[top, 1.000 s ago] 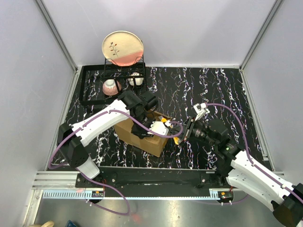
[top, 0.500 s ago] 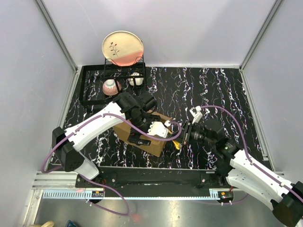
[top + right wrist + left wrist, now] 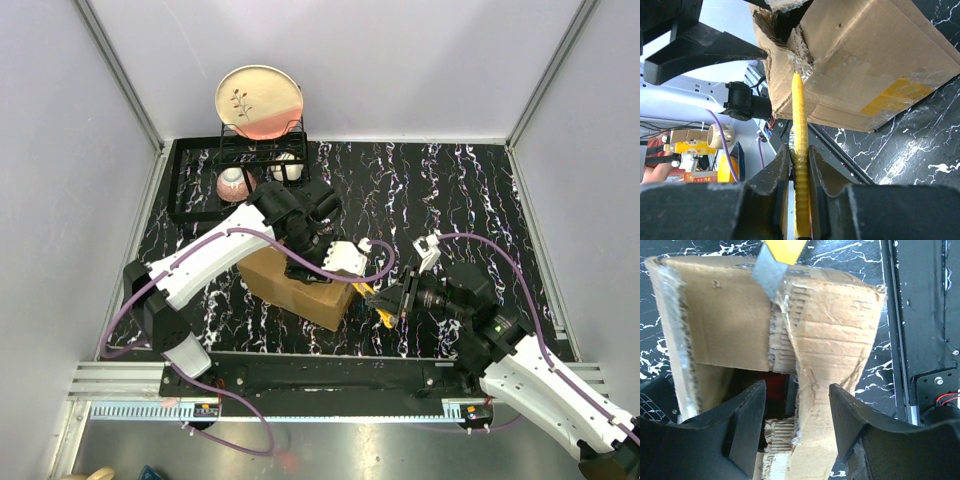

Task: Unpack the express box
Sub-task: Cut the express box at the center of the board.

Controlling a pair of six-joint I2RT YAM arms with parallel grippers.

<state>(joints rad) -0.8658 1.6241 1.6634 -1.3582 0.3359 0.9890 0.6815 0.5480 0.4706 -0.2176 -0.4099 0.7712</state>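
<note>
black marbled table (image 3: 450, 190) fills my overhead view, with grey walls around it. the express box (image 3: 272, 282) sits left of centre near the front edge, turned at an angle, one corner towards the arm bases. behind it, at the back left, i see a dish rack (image 3: 190, 180) holding a plate (image 3: 260, 100) upright and a bowl (image 3: 235, 184).

my left claw (image 3: 795, 405) hangs over the top of the box at its right end. its fingers (image 3: 747, 410) are spread apart, and a torn strip of flap (image 3: 815, 385) runs down between them; i cannot tell whether either finger touches the cardboard. the top is split open along the seam, ragged with tape, and something red shows in the dark gap inside.

my right claw (image 3: 799, 165) is just right of the box, well above the table, clamped tight on a yellow knife (image 3: 799, 115). from its wrist view the knife points at the upper edge of the box side, where the cardboard is torn. from the left wrist view the grey blade (image 3: 769, 276) meets the top edge of the box at the seam.
</note>
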